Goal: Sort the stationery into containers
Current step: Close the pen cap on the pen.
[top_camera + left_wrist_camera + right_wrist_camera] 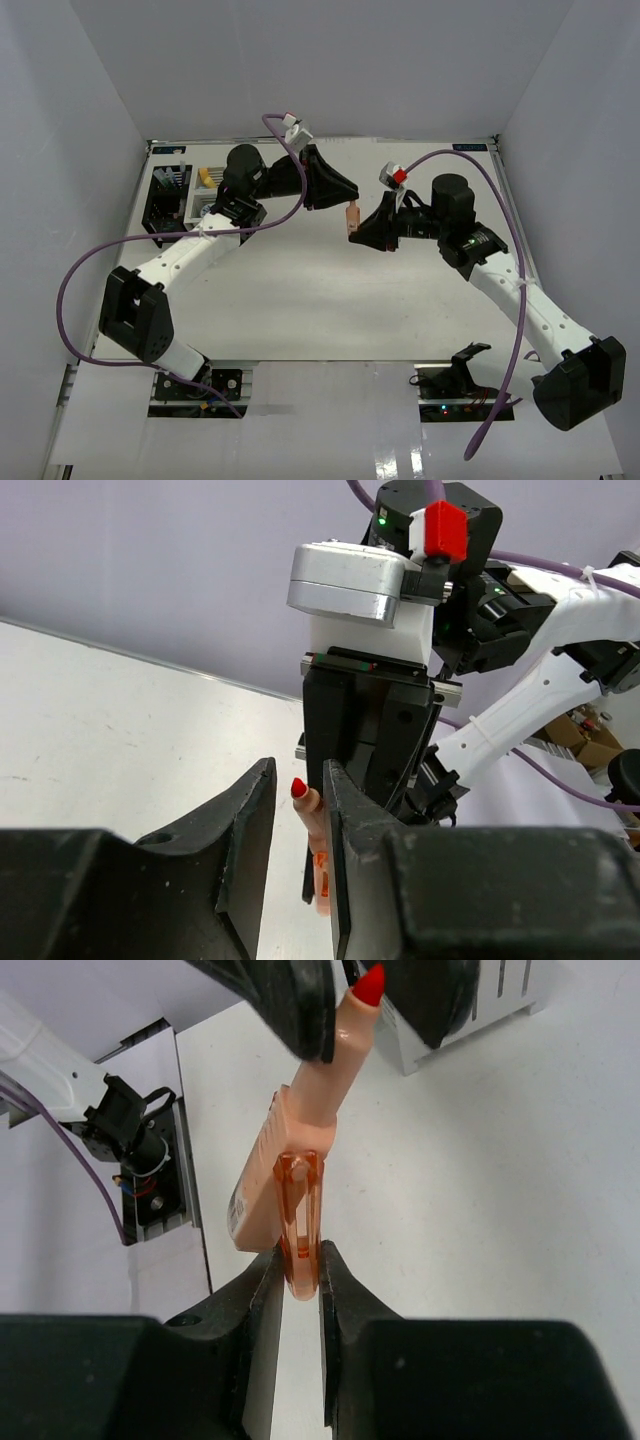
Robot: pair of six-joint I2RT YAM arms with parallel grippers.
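Got orange marker (300,1150) up in mid-air over middle of table (300,310). Clenched on clip end with right gripper (300,1265); parted loosely round red tip with left gripper (298,775). Probably light, stiff, slick plastic, so better grabbing fat barrel, not tapered tip.

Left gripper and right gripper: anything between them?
The orange marker spans the gap. The right gripper clamps its clip end, and its red tip sits inside the open left gripper. This is clearest in the right wrist view.
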